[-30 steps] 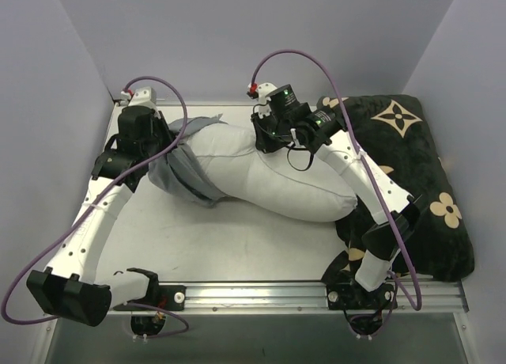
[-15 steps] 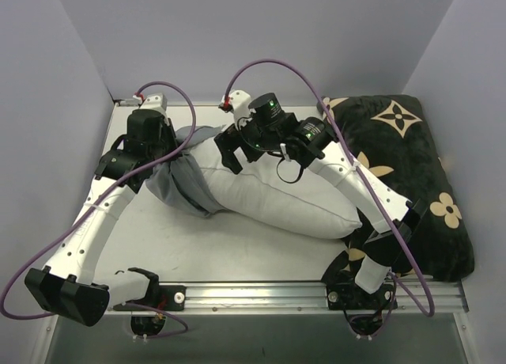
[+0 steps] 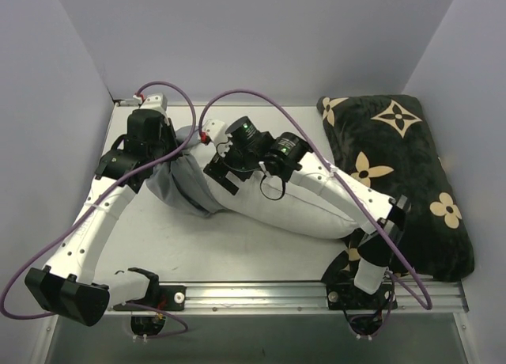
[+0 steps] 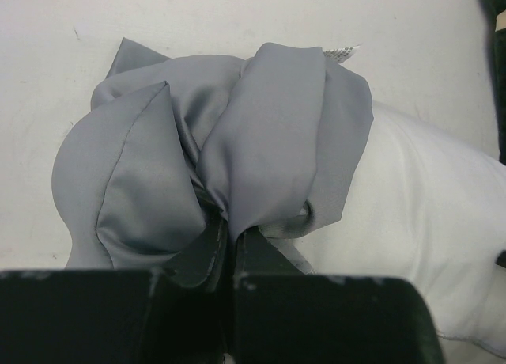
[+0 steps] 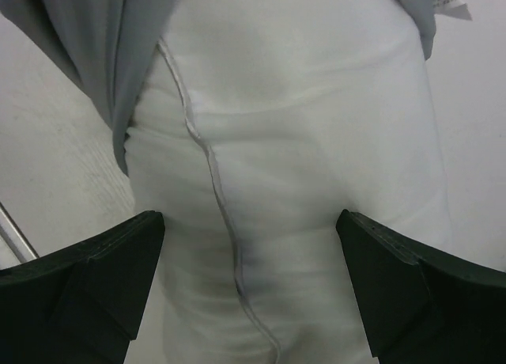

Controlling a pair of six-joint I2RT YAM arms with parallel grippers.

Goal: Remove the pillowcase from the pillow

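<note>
Left gripper [image 3: 168, 162], from above, sits on the bunched grey pillowcase [image 3: 188, 188] at the left end of the white pillow [image 3: 300, 212], which lies across the table [image 3: 174, 245]; my right gripper [image 3: 224, 169] is over the pillow just beside that bunch, its arm [image 3: 348, 191] hiding the pillow's right end near a black plush cushion [image 3: 395, 150]; at my left wrist, both fingers [image 4: 202, 252] are clamped on smooth, satiny folds; at my right wrist, fingers stand wide apart above white fabric with a raised seam [image 5: 212, 170].

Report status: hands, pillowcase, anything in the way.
Left hand shut on pillowcase. Right hand open, straddling pillow. Pillowcase bunched over pillow's left end, pillow mostly bare. Black flowered cushion at right, clear of the pull.
</note>
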